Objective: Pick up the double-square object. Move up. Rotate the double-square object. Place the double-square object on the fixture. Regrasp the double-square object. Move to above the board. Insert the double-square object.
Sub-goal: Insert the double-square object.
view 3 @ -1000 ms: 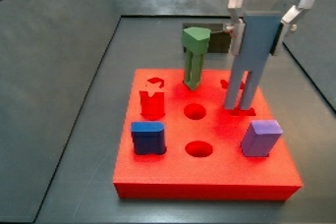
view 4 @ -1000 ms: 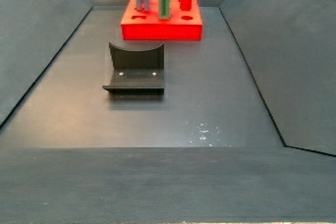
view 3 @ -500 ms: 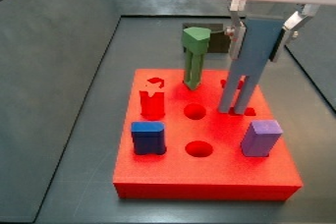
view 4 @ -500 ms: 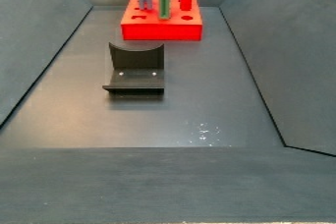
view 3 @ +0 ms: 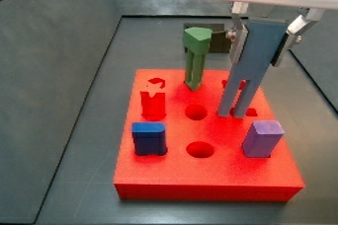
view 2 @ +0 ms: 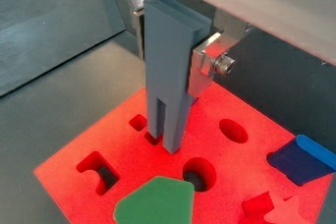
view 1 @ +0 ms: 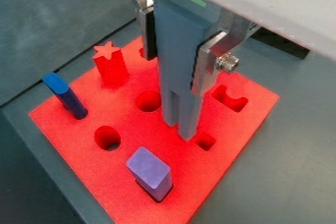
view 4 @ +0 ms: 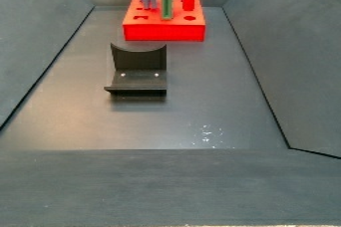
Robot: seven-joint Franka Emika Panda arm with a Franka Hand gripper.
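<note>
Jaws of gripper (view 3: 263,27) clamp upright slate-blue double-square object (view 3: 247,66) over board (view 3: 211,170).

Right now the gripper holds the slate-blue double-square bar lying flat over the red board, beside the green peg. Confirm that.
Not lying flat: in a side view the gripper holds the double-square object upright, its lower end at the board. It is beside the green peg.
</note>
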